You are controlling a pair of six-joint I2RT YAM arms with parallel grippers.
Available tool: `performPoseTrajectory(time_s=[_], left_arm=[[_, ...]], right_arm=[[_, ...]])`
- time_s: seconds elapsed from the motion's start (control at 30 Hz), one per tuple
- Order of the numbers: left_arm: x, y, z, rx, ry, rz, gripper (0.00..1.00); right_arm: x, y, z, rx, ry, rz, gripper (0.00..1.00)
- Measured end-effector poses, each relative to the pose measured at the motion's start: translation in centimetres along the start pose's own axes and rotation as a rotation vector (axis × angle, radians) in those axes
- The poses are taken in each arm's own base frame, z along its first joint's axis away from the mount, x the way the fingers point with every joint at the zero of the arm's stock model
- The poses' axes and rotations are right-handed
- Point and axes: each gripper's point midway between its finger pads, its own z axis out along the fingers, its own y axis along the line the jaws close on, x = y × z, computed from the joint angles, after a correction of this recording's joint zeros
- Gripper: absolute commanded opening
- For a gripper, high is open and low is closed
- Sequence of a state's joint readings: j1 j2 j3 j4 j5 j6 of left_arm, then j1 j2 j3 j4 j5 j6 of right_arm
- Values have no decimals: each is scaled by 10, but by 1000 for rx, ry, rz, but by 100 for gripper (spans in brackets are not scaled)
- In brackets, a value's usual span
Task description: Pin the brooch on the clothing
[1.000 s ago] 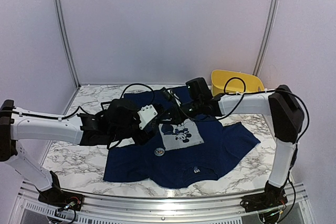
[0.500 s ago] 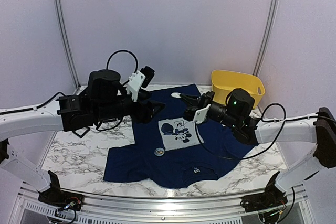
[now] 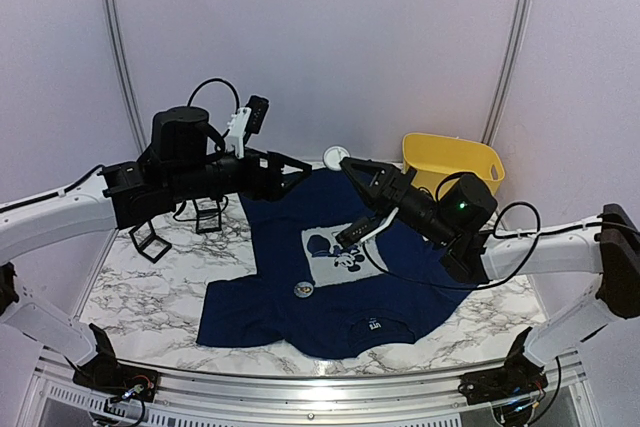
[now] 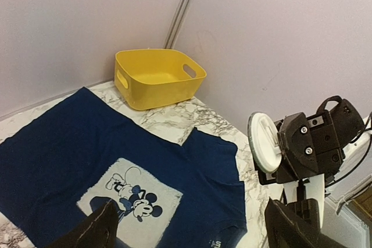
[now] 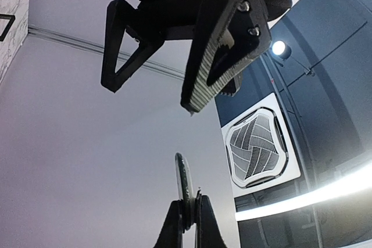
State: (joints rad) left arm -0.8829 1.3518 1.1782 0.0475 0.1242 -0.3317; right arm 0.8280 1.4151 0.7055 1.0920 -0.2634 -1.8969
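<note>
The counter is white marble veined with grey, boxed in by plain pale walls with metal strips running up the corners. My right wrist camera is tipped upward and shows a dark ceiling with a square air vent, a spotlight and a bright light strip.

The navy T-shirt lies spread at the counter's centre, its neck label at 6 o'clock and its grey mouse print facing up. A small round badge sits on the cloth at 8 o'clock of the print. A yellow basket stands at 1 o'clock, just past the shirt's far edge.

My right claw is raised above the shirt's far hem, pinched on the rim of the round white brooch. My left claw hangs close by at its 9 o'clock, fingers spread wide and holding nothing. In the overhead view my arms cover parts of the shirt's far half.
</note>
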Motion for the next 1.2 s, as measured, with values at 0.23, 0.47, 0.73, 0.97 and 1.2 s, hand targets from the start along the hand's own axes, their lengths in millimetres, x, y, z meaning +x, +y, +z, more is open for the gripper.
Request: performPoseTrajectory(time_s=[0.23,0.47,0.73,0.97,1.2], left_arm=[[-3,-25,13,163,8,-58,56],[2,-37,28,243,39,-78,21],[-4,-48,26,299,41,-88,0],[-5,-49,26,307,39,-88,0],[3,-36,25,236,21,-34,0]], right_arm=[[-10,-3,2,9,-24,-60,0],[-14,0,3,-2,-29,-71,0],[-11,1,2,-4,-11,-84,0],[-11,-2,3,4,-11,-83,36],[-17,-13,3,39,-23,253,83]])
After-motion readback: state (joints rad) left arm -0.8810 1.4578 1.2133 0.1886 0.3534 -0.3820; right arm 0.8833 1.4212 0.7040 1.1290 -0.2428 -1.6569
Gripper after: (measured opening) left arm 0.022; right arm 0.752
